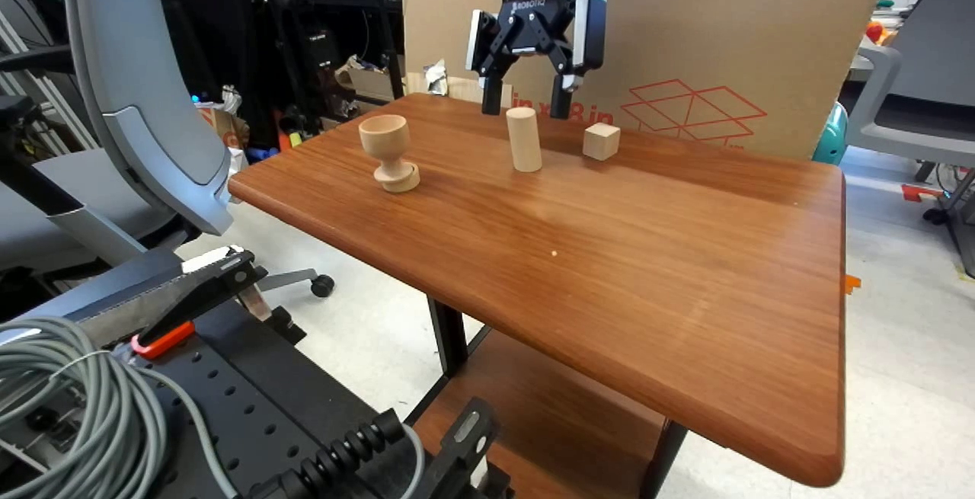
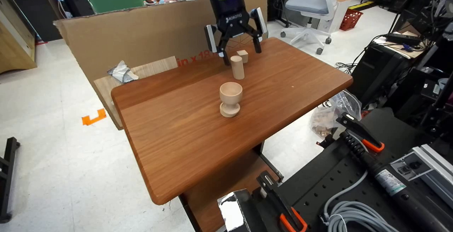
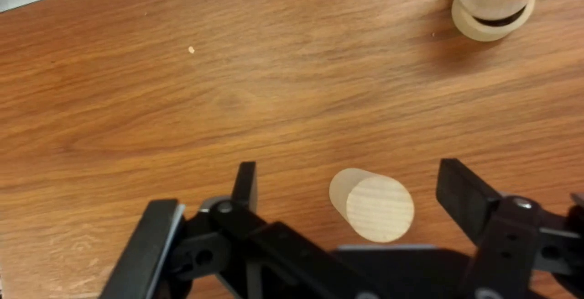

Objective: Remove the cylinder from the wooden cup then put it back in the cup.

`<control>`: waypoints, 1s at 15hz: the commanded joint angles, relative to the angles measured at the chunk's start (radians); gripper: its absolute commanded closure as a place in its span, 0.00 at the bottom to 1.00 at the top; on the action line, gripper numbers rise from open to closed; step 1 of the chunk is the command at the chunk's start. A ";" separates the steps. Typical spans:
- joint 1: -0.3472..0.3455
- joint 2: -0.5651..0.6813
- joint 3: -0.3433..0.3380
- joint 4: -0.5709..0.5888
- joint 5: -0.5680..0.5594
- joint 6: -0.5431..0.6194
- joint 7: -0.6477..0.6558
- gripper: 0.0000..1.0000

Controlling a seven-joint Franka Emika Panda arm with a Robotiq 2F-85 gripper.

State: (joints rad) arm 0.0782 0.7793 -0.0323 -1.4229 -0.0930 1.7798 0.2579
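The black hand (image 1: pixel 525 106) hangs spread wide, empty, above that plain upright cylinder (image 1: pixel 525 145), the round-bowled wooden cup (image 1: pixel 385 139) standing apart on the grained surface (image 1: pixel 647 270)!

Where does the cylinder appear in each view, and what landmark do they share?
In an exterior view: the cylinder is above centre, right of the wooden cup.
In an exterior view: the cylinder is above centre, above the wooden cup.
In the wrist view: the cylinder is low, right of centre, below-left of the wooden cup.
Shared landmark: the wooden cup.
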 commanded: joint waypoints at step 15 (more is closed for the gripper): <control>0.036 0.130 -0.011 0.232 -0.045 -0.198 -0.015 0.90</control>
State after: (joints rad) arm 0.1021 0.8999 -0.0373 -1.2369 -0.1311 1.6320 0.2627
